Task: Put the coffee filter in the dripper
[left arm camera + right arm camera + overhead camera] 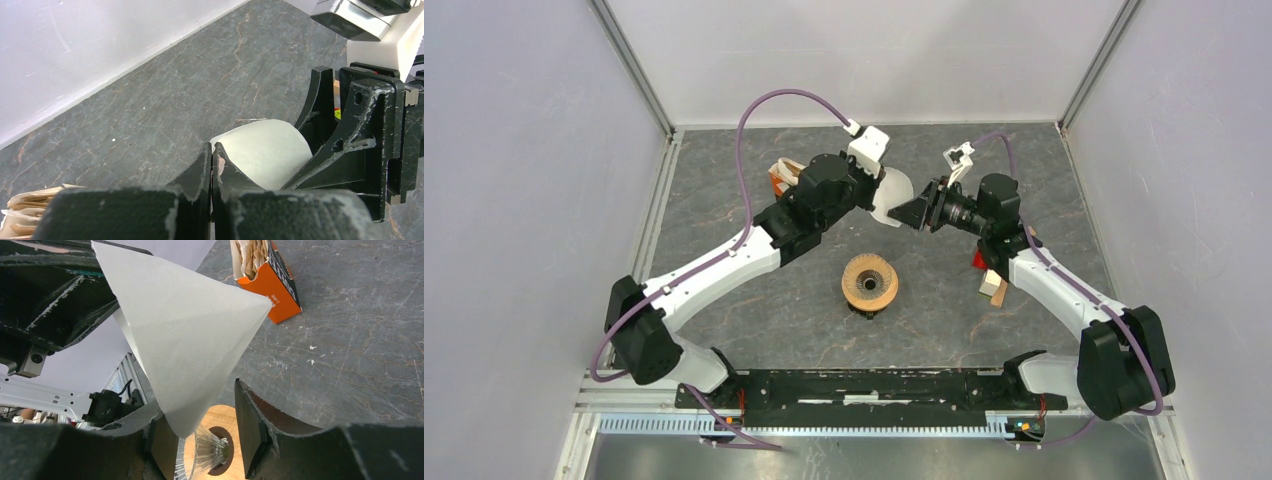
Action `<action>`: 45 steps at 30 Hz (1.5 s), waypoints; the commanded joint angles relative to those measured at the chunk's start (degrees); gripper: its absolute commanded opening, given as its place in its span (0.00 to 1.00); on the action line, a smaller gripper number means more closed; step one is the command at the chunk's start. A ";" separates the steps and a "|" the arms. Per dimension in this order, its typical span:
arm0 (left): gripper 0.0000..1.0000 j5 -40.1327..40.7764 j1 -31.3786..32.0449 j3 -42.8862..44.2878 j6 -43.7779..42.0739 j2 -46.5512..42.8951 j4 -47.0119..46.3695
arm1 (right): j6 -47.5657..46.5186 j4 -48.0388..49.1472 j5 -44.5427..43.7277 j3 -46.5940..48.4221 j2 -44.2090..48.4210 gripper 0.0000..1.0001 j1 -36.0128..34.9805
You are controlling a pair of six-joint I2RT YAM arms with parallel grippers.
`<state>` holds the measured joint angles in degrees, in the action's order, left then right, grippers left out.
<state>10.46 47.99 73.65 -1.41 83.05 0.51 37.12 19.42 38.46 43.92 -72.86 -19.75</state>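
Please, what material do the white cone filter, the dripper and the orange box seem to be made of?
Coffee filter: thin matte white paper, it seems; it is slightly translucent, with a soft fold.
Dripper: ribbed clear cone, probably glass, with shiny highlights, in a tan ring with a wood-like grain.
Orange box: likely printed cardboard, with a folded open top and tan filters inside.

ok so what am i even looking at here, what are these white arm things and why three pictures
These are two robot arms bolted to the near edge of a dark stone-look table. The wide picture is from a fixed camera above and behind them; the other two come from small cameras on each wrist, so you see that arm's own black fingers up close.

On the table stands the dripper, a glass funnel in a wooden ring, and an orange box of filters.

The left gripper is shut on a white paper coffee filter, holding it in the air. The right gripper faces it with its jaws open around the filter's pointed tip.
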 commanded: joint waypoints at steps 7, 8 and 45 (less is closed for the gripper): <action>0.02 2.25 1.04 1.68 -3.67 0.81 -3.50 | 3.04 6.25 1.66 -1.03 0.02 0.36 0.04; 0.02 2.35 1.04 1.61 -3.72 0.69 -3.58 | 3.05 6.30 1.73 -0.90 0.05 0.35 -0.06; 0.02 -28.84 -0.91 -0.89 -2.82 -13.95 31.45 | -57.34 -46.15 9.47 16.02 18.01 0.98 0.06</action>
<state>-12.14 48.07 72.51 -7.99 70.91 28.62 -15.64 -22.98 45.04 59.77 -55.44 -19.75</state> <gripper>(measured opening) 0.035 0.979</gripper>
